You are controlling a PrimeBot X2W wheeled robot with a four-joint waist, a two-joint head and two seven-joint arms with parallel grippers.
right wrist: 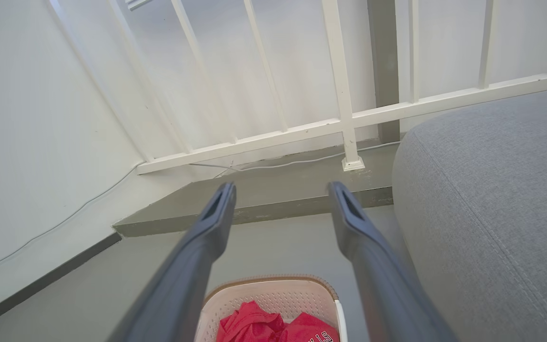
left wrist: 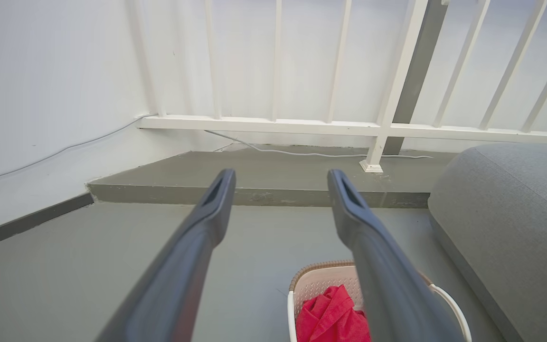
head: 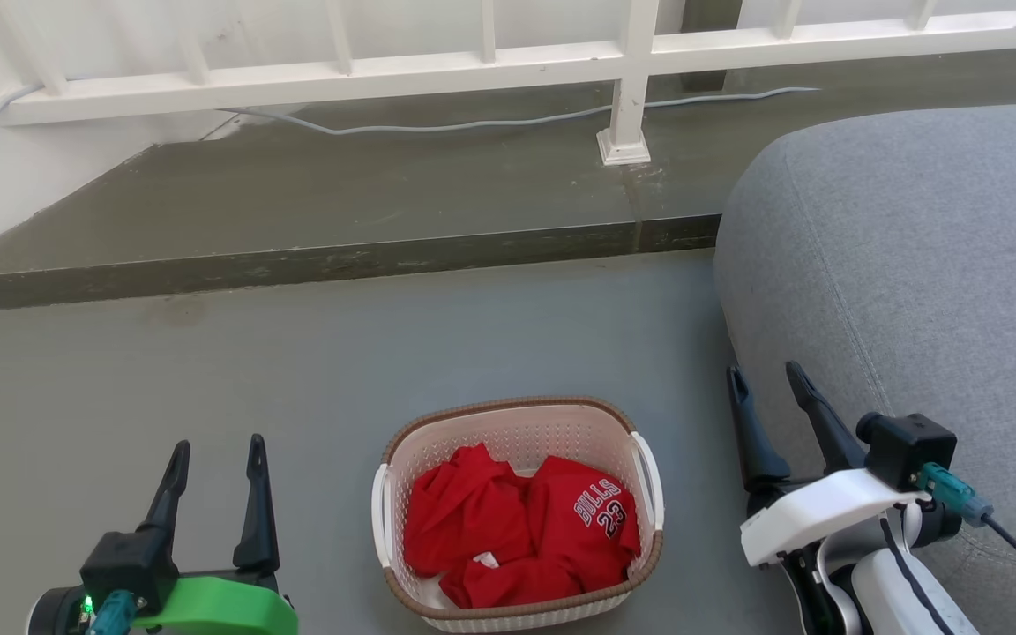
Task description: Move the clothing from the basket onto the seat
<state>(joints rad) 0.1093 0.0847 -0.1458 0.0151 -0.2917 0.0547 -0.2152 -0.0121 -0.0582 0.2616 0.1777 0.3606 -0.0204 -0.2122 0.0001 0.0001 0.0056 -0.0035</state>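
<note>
Between the left pincer (head: 217,442) and right pincer (head: 762,368), both spread wide and empty, sits one cream perforated plastic basket (head: 517,437) holding bright red jersey clothing (head: 508,520). One grey upholstered seat (head: 914,265) lies just beside the right pincer.

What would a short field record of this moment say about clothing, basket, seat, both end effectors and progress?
clothing: red, crumpled in the basket, "BULLS 23" showing
basket: cream, brown rim, on the floor left of the seat
seat: grey cushion, no clothing on its visible part
left end effector: open, empty, left of the basket
right end effector: open, empty, beside the seat's edge
progress: not started
</note>
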